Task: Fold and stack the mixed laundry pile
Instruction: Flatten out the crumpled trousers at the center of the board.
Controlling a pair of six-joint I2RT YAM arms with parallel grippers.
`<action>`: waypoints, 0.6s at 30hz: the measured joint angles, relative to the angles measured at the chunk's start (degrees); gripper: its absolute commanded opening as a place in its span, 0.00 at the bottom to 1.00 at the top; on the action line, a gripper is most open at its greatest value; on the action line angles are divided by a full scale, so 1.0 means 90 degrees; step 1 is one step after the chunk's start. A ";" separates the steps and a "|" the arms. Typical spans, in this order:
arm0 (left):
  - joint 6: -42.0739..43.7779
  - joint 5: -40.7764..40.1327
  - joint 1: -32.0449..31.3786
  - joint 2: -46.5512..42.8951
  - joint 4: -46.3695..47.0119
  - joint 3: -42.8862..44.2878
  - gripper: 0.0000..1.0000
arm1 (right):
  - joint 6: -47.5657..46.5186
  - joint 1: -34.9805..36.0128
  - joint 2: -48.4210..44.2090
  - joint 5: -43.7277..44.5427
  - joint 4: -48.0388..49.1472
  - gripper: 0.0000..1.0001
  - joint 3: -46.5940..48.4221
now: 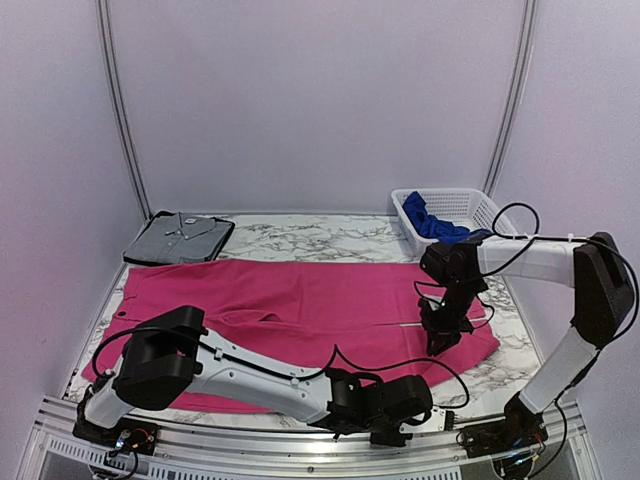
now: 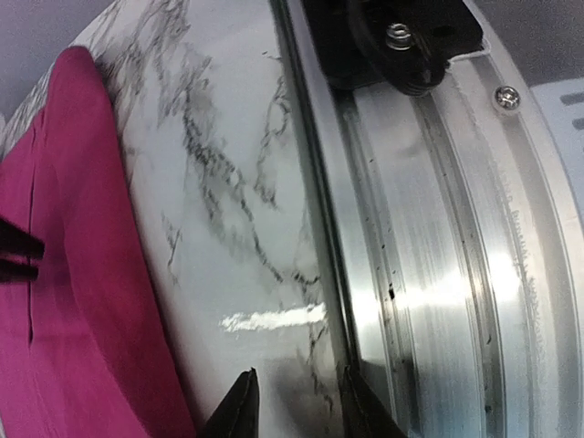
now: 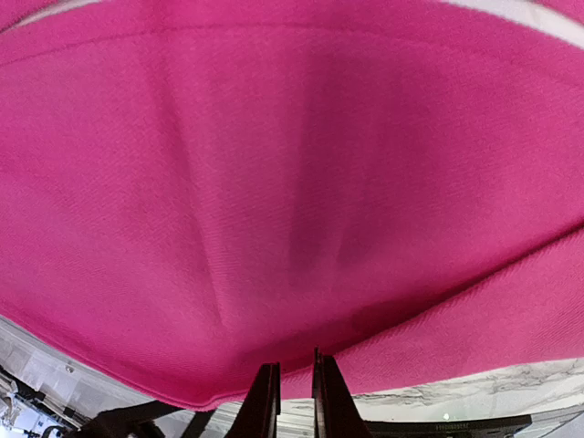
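A white-and-grey marbled table [image 1: 330, 238] is filling the floor of the enclosure, and plain white walls [image 1: 320, 100] are closing it in on the left, right and far sides. A white plastic mesh basket [image 1: 482, 207] is sitting at the far right corner of the table. At the far left, a flat dark grey tray [image 1: 137, 252] is lying on the marble, carrying a folded grey collared cloth [image 1: 182, 238]. A brushed aluminium rail [image 1: 300, 446] is running along the near edge of the table; in the left wrist view it is catching glare, with a screw head [image 2: 506, 96] showing in it.
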 measured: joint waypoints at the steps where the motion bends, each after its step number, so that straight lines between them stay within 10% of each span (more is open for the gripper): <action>1: -0.0175 0.0015 0.0046 -0.0163 0.0053 -0.0202 0.35 | -0.0029 0.0000 -0.0036 0.0007 -0.0017 0.06 -0.0058; 9: -0.2261 0.0457 0.1229 -0.2110 0.0758 -0.1812 0.29 | -0.0153 0.0000 -0.0248 -0.0066 -0.0138 0.00 -0.0685; 18: -0.3791 0.1161 0.1855 -0.1394 0.0901 -0.1593 0.25 | -0.0056 0.0000 -0.0831 -0.0362 -0.0323 0.00 -0.0709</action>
